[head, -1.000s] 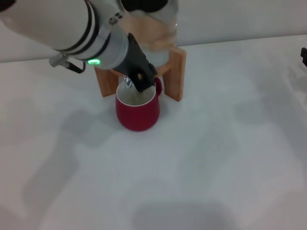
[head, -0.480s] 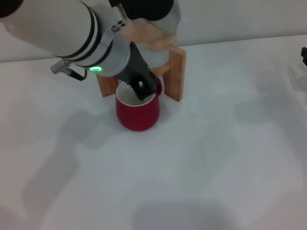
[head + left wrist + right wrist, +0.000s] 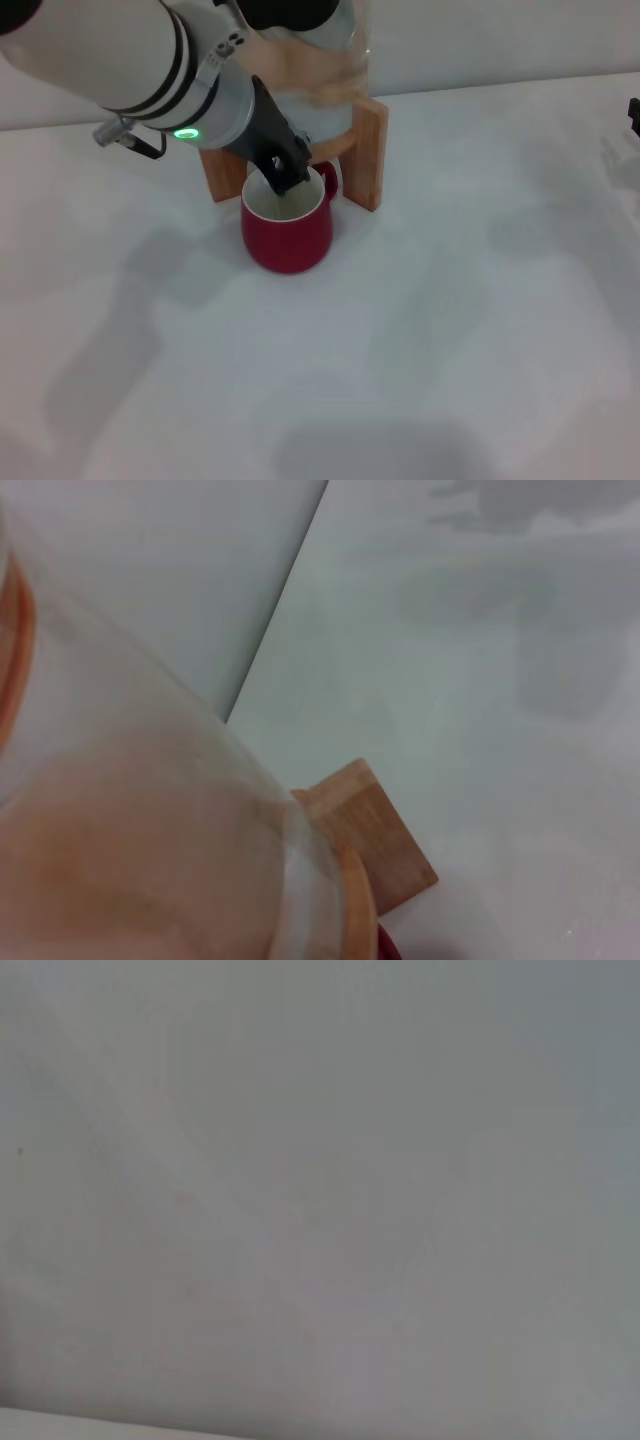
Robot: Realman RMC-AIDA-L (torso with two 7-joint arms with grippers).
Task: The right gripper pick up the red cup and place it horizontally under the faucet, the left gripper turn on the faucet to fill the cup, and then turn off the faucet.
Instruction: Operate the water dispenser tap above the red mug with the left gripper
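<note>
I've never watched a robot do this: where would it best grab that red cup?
Probably across the red cup body from the right side or front: it stands upright and rounded, its handle faces the wooden stand, and the left gripper crowds its rim.

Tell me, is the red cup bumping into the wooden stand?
Cannot tell. In the head view the red cup sits right in front of the wooden stand, but the left gripper hides where they would meet.

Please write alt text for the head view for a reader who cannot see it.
The left gripper reaches over a red cup standing upright on a white table, before a glass dispenser in a wooden stand.
</note>
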